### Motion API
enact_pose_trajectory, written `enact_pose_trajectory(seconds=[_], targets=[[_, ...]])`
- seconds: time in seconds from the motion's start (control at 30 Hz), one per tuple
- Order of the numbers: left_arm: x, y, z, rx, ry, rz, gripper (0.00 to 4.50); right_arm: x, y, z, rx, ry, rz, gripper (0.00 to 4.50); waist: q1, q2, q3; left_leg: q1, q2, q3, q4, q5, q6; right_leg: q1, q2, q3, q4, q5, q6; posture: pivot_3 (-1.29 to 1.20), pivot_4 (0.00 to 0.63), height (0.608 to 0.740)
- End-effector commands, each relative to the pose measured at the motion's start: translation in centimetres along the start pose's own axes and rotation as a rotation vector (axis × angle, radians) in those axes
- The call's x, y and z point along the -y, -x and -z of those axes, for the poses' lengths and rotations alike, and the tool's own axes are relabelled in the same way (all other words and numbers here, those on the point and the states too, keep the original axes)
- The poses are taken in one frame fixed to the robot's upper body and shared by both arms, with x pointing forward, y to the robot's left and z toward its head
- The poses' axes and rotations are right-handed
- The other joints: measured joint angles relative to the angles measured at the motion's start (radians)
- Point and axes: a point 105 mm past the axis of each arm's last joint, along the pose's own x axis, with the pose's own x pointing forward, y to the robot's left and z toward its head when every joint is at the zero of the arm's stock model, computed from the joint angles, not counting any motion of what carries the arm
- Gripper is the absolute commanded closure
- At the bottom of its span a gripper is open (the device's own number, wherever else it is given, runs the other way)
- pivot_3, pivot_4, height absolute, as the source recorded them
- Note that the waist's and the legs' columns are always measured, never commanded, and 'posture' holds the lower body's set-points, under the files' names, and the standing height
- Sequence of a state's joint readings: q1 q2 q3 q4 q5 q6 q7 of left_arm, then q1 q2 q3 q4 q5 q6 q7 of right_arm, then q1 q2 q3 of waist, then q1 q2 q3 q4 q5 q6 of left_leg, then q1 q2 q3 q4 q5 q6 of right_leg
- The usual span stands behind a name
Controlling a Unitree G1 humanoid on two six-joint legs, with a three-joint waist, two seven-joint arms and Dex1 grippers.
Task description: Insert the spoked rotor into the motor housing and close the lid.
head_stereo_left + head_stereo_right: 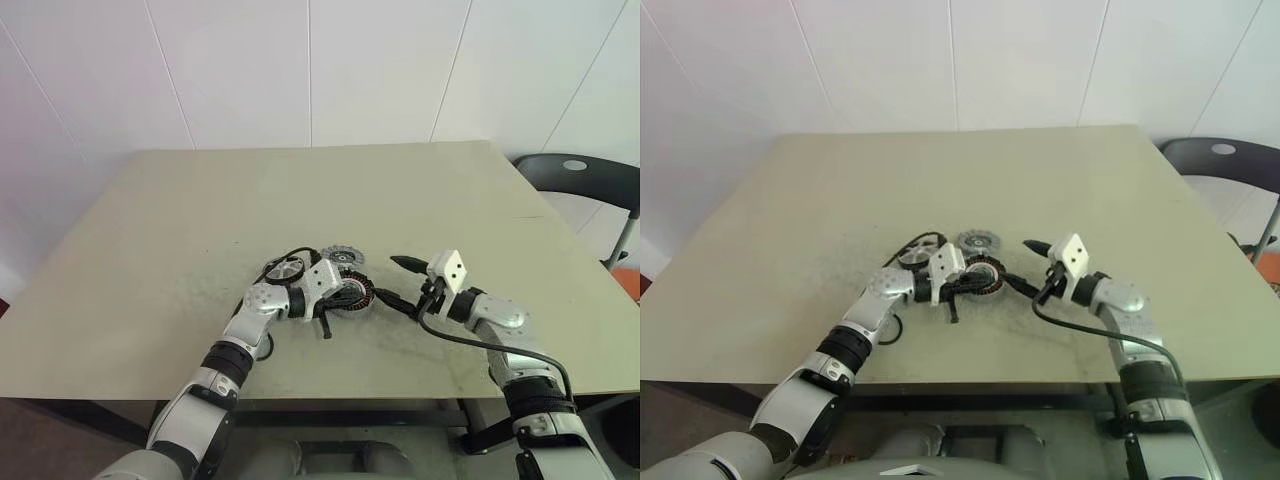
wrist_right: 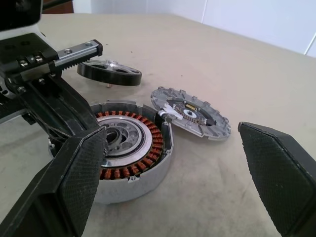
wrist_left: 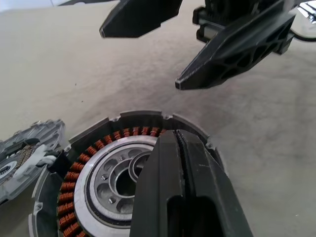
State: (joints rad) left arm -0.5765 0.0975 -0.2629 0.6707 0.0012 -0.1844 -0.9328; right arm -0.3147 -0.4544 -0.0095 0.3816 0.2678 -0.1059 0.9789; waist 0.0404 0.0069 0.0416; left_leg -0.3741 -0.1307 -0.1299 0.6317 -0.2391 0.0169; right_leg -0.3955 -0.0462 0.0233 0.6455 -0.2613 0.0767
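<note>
Beige counter (image 1: pixel 150 250) against white wall. Nearest: right claw (image 1: pixel 398 283), spread wide, empty, beside the motor housing (image 2: pixel 129 150). Left claw (image 3: pixel 180 185) pressed together over the housing's windings, holding nothing. Beyond, clear of the housing's far rim: spoked rotor (image 2: pixel 191 112), flat, nearer the left claw. Farthest: lid (image 2: pixel 109 72)

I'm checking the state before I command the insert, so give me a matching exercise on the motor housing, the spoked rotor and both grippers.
Things:
1. motor housing
2. spoked rotor
3. left gripper
4. right gripper

States:
A. open, holding nothing
B. shut, over the housing's hub
C. lying flat beside the housing
D. copper windings uncovered, nothing on top

Pairs: 1-D, 2-C, 3-B, 4-A
</note>
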Motion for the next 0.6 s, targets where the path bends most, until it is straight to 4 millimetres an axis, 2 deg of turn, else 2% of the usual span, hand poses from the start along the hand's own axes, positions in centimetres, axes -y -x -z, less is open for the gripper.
enact_pose_trajectory(seconds=[0.03, 0.3, 0.4, 0.6], targets=[[-0.87, -0.25, -0.93, -0.008, -0.077, -0.031, 4.44, 0.48, -0.35, -1.3, 0.041, 0.04, 0.007, 0.0, 0.0, 0.0, 0.0, 0.0, 0.0, 0.0, 0.0, 0.0, 0.0, 0.0, 0.0, 0.0, 0.0, 0.0, 0.0, 0.0, 0.0, 0.74], [-1.37, -0.28, -0.78, -0.016, -0.081, -0.07, 4.44, 0.54, -0.49, -1.2, 0.041, 0.044, 0.01, 0.0, 0.0, 0.0, 0.0, 0.0, 0.0, 0.0, 0.0, 0.0, 0.0, 0.0, 0.0, 0.0, 0.0, 0.0, 0.0, 0.0, 0.0, 0.74], [-1.18, -0.42, -1.3, 0.028, -0.044, -0.066, 4.44, 0.53, -0.53, -1.14, 0.04, 0.043, 0.011, 0.0, 0.0, 0.0, 0.0, 0.0, 0.0, 0.0, 0.0, 0.0, 0.0, 0.0, 0.0, 0.0, 0.0, 0.0, 0.0, 0.0, 0.0, 0.74], [-0.8, -0.35, -0.42, -0.03, -0.066, -0.037, 4.44, 0.53, -0.63, -1.07, 0.043, 0.044, 0.014, 0.0, -0.001, 0.0, 0.0, 0.0, 0.0, 0.0, 0.0, 0.0, 0.0, 0.0, 0.0, 0.0, 0.0, 0.0, 0.0, 0.0, 0.0, 0.74]])
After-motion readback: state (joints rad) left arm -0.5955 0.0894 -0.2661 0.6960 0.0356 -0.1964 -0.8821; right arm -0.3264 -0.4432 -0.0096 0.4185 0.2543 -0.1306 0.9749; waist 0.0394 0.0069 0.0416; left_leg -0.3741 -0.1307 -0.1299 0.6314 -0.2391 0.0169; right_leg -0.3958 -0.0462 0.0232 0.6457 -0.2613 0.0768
